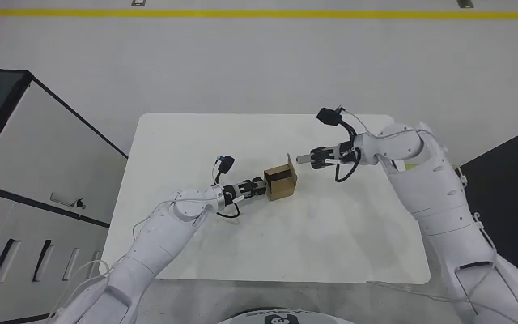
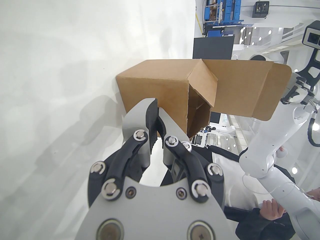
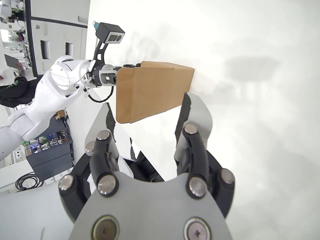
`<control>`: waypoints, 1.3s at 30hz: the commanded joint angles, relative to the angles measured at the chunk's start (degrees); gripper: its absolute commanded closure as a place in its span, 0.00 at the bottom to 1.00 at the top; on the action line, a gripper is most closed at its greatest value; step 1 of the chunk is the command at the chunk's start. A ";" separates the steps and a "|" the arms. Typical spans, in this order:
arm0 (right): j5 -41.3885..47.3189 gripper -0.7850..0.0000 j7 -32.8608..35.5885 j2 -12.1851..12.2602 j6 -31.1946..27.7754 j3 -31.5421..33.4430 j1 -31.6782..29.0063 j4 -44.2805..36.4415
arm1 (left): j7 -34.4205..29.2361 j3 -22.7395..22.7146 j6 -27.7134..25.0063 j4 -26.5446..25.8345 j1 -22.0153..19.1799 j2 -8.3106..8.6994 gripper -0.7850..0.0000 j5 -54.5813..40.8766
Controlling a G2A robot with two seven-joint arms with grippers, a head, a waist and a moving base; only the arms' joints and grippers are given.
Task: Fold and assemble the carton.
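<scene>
A small brown carton (image 1: 281, 185) stands near the centre of the white surface (image 1: 202, 146), its long axis running between the two arms. The left gripper (image 1: 259, 189) meets it at 8 o'clock, almost closed and seemingly pinching a wall edge. The right gripper (image 1: 301, 159) hovers wide open just beside the raised flap (image 1: 291, 164) at 2 o'clock.
</scene>
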 commanded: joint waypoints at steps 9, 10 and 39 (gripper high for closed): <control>-1.36 0.62 0.69 -1.00 -0.56 -5.28 3.28 0.10 | 0.00 0.00 0.00 0.00 0.00 0.00 1.00 0.00; -1.62 0.62 0.88 -1.10 -0.64 -5.78 3.68 0.08 | 0.00 0.00 0.00 0.00 0.00 0.00 1.00 0.00; -14.52 0.95 9.37 -6.25 2.24 -24.53 17.16 1.77 | 0.00 0.00 0.00 0.00 0.00 0.00 1.00 0.00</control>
